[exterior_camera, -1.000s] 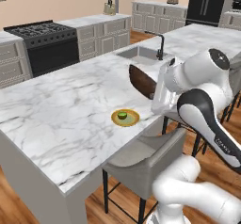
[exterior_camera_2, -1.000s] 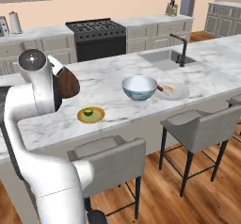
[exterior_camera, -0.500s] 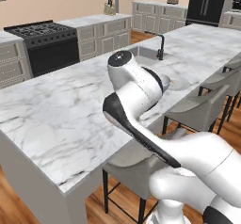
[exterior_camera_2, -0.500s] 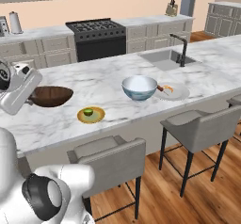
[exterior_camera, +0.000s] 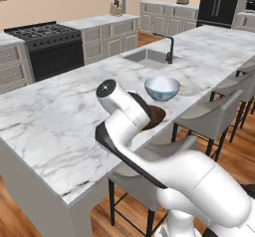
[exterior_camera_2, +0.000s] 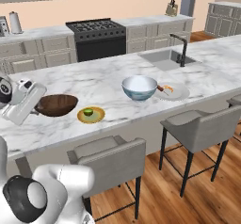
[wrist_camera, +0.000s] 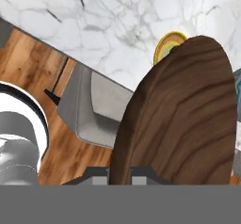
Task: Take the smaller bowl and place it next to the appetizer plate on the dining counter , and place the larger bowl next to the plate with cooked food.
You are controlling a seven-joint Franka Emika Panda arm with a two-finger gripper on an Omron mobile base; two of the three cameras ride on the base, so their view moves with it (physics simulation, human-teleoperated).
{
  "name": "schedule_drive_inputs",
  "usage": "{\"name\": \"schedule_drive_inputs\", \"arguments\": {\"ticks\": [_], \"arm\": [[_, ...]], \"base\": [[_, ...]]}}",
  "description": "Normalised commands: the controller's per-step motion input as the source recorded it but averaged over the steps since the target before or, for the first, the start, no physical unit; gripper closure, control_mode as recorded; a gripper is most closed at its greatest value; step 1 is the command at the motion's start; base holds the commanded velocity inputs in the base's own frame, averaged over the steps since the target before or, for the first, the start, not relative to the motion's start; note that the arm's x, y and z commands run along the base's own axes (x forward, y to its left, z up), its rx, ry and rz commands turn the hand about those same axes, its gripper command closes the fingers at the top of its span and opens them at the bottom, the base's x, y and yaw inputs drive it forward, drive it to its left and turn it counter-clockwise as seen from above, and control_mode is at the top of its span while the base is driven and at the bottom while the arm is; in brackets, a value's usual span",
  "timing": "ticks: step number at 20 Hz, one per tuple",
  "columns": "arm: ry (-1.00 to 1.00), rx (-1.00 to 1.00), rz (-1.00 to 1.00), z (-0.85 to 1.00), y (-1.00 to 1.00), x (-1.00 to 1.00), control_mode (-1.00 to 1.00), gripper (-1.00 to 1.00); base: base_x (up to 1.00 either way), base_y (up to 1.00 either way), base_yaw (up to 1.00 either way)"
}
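Observation:
My gripper (exterior_camera_2: 37,106) is shut on the left rim of the smaller bowl (exterior_camera_2: 57,104), a dark brown wooden one. It is held well up in the air, on my side of the yellow appetizer plate (exterior_camera_2: 91,114). In the hand view the smaller bowl (wrist_camera: 183,119) stands large between the fingertips (wrist_camera: 96,173), with the appetizer plate (wrist_camera: 168,44) peeking out behind it. The larger bowl (exterior_camera_2: 140,87), white and blue, sits beside the plate with cooked food (exterior_camera_2: 172,91). From the left the arm hides most of the smaller bowl (exterior_camera: 153,116), and the larger bowl (exterior_camera: 162,88) stands behind it.
A sink (exterior_camera_2: 162,58) with a black faucet (exterior_camera_2: 181,49) is set in the counter further right. Grey stools (exterior_camera_2: 110,164) line the near edge, one (wrist_camera: 94,108) directly below the hand. A stove (exterior_camera_2: 96,37) and cabinets stand across the aisle.
The arm has swung across in front of the base and brought the brown bowl back toward it, still raised in the air. The gripper stayed shut.

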Motion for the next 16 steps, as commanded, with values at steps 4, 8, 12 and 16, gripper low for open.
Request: {"name": "schedule_drive_inputs", "arguments": {"ticks": [4,8,12,16], "arm": [[-0.01,0.0,0.02,-0.86,0.26,0.6,-1.0,1.0],[-0.12,0.0,0.12,-0.53,0.02,0.37,-1.0,1.0],[-0.14,0.04,0.13,-0.46,0.0,0.24,-1.0,1.0],[0.0,0.08,0.06,-0.55,0.03,0.31,-1.0,1.0]], "base": [[0.0,0.0,0.0],[0.0,0.0,0.0],[0.0,0.0,0.0],[0.0,0.0,0.0]]}}
